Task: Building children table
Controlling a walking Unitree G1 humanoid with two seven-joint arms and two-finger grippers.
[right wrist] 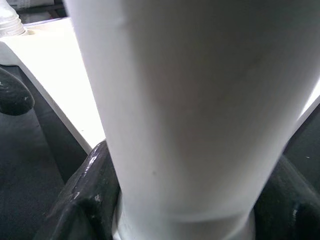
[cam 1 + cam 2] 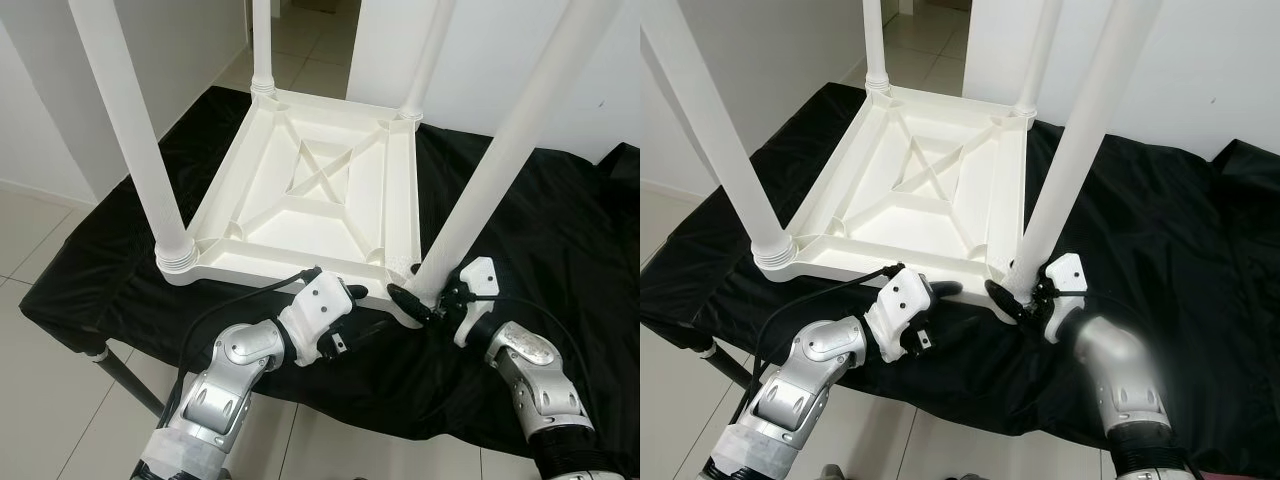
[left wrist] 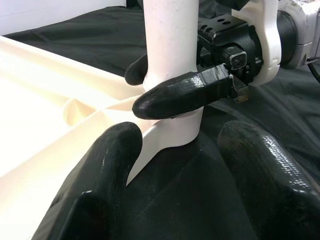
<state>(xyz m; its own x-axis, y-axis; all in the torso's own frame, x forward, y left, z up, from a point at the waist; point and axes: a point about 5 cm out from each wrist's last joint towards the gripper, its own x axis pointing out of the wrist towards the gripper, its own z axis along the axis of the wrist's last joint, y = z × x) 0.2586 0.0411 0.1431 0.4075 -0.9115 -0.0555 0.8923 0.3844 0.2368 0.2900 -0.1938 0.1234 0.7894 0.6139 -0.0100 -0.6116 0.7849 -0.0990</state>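
Observation:
A white plastic children's table (image 2: 250,268) lies upside down on a black cloth, ribbed underside up, with its legs standing upward. My right gripper (image 2: 425,300) is shut around the base of the near right leg (image 2: 500,150), where the leg meets the corner socket. In the right wrist view the leg (image 1: 200,100) sits between the black fingers (image 1: 85,195). My left gripper (image 2: 355,295) is open at the table's near rim, just left of that corner. In the left wrist view its fingers (image 3: 107,170) hold nothing and point at the leg (image 3: 170,40).
The black cloth (image 2: 560,220) covers a low stand whose metal leg (image 2: 120,370) shows at the near left. Its front edge drops to the tiled floor (image 2: 40,230) just behind my arms. White walls stand left and right, and the near left leg (image 2: 130,130) rises tall.

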